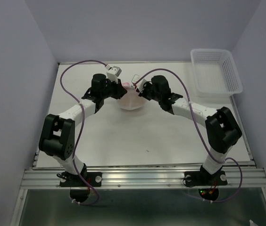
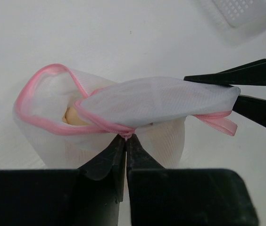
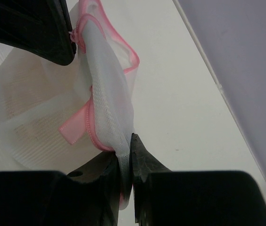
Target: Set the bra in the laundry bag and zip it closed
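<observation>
At table (image 1: pixel 170 136) centre | bra (image 2: pixel 70 117) tucked inside laundry bag (image 2: pixel 137 101); left gripper (image 2: pixel 125 138) and right gripper (image 3: pixel 126 150) each clamped on its rim | mouth gaping; zip not yet closed

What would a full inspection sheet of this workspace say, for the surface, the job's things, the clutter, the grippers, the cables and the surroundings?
Surface: white table, one small dark speck.
Job's things: laundry bag, white mesh with pink edging, held between the arms, mouth open on one side; bra, a tan part shows inside the opening.
Clutter: white slotted basket at the far right corner, nothing seen in it.
Grippers: left gripper shut on the pink edging; right gripper shut on the mesh.
Cables: purple cables loop along both arms.
Surroundings: plain pale walls; metal rail at the near edge.
</observation>
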Robot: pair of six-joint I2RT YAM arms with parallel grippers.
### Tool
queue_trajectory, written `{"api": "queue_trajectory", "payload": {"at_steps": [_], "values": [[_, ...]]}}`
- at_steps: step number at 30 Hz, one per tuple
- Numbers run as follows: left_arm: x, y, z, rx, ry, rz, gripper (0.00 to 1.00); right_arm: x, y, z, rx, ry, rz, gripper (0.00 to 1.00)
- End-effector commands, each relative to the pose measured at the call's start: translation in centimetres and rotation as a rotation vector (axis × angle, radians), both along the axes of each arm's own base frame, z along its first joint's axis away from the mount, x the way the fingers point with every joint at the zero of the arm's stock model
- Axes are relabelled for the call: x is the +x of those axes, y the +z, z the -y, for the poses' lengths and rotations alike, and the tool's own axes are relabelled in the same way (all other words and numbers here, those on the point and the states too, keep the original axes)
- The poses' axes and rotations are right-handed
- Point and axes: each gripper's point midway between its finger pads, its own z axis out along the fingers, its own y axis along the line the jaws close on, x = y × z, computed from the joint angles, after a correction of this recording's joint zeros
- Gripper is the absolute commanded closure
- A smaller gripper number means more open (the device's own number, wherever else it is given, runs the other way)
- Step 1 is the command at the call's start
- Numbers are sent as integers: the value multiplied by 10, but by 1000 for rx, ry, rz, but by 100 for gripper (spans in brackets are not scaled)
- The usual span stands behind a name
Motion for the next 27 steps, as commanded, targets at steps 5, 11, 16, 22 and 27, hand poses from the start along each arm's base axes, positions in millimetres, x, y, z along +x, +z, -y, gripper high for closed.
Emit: {"api": "queue_trajectory", "payload": {"at_steps": [5,11,16,22,27], "values": [[-2,28,-1,-2,-4,78,100,11,36,9,57,-57,62,83],[-13,31,-1,-44,11,36,100,24,38,30,68,-140,55,23],[-34,40,12,-119,-53,-24,100,-14,38,26,67,4,19,0],[-49,44,23,-160,-44,-110,100,-52,56,26,70,111,-64,0],[-50,37,24,-188,4,-199,100,-58,71,18,103,155,-78,0]]}}
